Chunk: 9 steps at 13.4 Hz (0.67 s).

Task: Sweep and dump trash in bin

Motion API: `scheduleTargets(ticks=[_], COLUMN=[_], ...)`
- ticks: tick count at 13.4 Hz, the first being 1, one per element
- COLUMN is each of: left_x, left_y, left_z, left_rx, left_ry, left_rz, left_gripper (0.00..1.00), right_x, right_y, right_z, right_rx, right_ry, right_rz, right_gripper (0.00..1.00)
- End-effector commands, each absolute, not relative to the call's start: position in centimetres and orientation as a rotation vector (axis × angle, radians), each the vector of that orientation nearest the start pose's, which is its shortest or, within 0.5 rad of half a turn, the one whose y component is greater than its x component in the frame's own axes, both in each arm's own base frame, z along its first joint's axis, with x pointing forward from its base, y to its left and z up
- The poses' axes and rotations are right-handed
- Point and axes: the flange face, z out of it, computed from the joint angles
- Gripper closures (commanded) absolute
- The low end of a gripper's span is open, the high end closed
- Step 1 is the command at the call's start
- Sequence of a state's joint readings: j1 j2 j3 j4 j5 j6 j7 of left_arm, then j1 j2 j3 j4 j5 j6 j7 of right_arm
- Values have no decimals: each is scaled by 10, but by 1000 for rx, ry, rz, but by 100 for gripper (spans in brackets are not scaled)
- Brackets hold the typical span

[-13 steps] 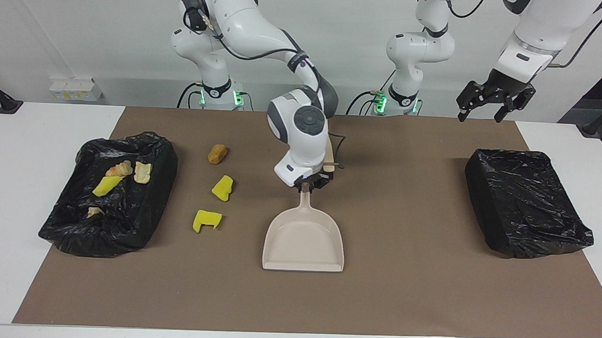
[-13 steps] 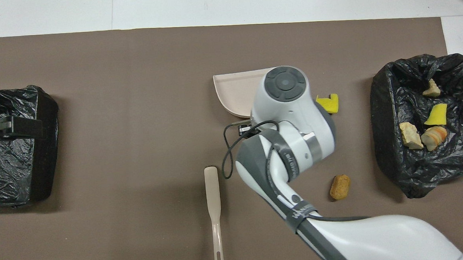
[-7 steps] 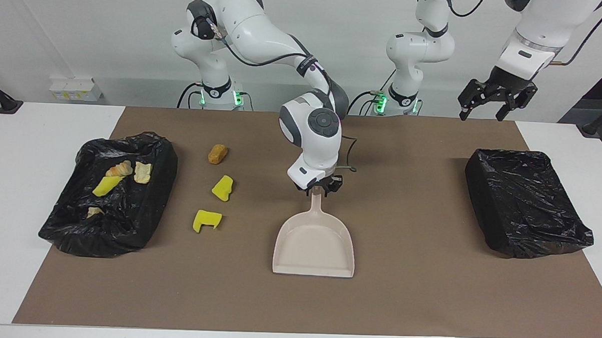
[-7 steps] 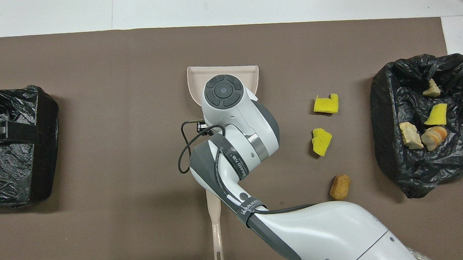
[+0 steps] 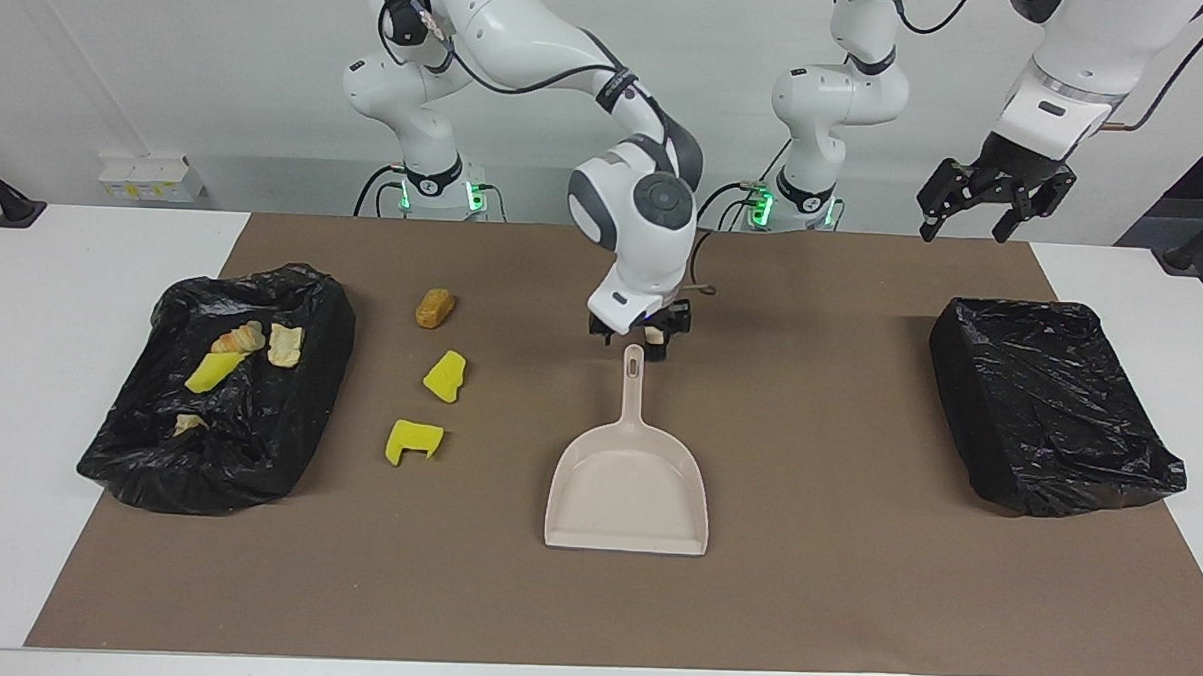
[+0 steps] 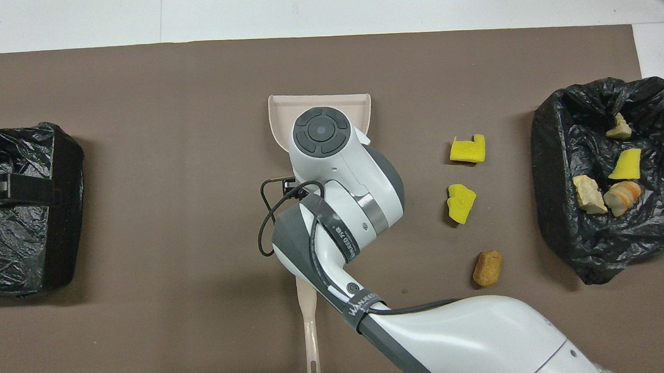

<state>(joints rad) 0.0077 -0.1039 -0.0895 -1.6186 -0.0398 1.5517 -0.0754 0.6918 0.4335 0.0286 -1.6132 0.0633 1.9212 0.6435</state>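
We had our right pincer (image 5: 639, 341) raised just over the tip of the dustpan (image 5: 628, 489) handle, fingers spread and holding nothing; the pan itself lay flat on the brown mat (image 5: 813, 586) at the middle of the desk, its mouth turned away from the robots. Our left pincer (image 5: 986, 204) waited with fingers wide and empty, up above the covered black bin (image 5: 1049, 404) at the left arm's end.

The trash was split. Some of it already lay in the open black bin (image 5: 219, 405) at the right arm's end: a yellow sponge piece (image 5: 213, 371), two pastries (image 5: 261, 341) and a small scrap (image 5: 188, 424). Three pieces were loose on the mat between that bin and the dustpan: a brown bun (image 5: 434, 308) nearest the robots, then a yellow sponge chunk (image 5: 445, 376), then a notched yellow chunk (image 5: 413, 440) farthest from them.

The brush (image 6: 309, 324) lay on the mat nearer the robots than the pan, partly hidden under our right arm in the overhead view.

We judged the task roughly half done, with the pan set down and the step in hand being the start of another sweep. The next move, as we saw it, called for one pincer to take the brush by its handle and the pan's mouth to be turned toward the three loose pieces.
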Motion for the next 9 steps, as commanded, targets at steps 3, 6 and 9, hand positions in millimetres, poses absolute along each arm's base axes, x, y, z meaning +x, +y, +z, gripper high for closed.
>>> scheduleTargets(ticks=[3,6,9], left_x=[514,513,509], left_y=[-41,-40,-41], left_z=[659,656,651], left_rx=[-3169,-3168,-3167], left_ry=[6,-7,-8], left_rz=[-94,-82,-67], left_gripper=[0,0,0], right_x=[414,364,329], right_y=[450,445,441], right_z=[365,353,335], right_rx=[-3181,-3118,-3075], right_ry=[-35,17,58], right_rz=[286,436,427], right_gripper=[0,0,15])
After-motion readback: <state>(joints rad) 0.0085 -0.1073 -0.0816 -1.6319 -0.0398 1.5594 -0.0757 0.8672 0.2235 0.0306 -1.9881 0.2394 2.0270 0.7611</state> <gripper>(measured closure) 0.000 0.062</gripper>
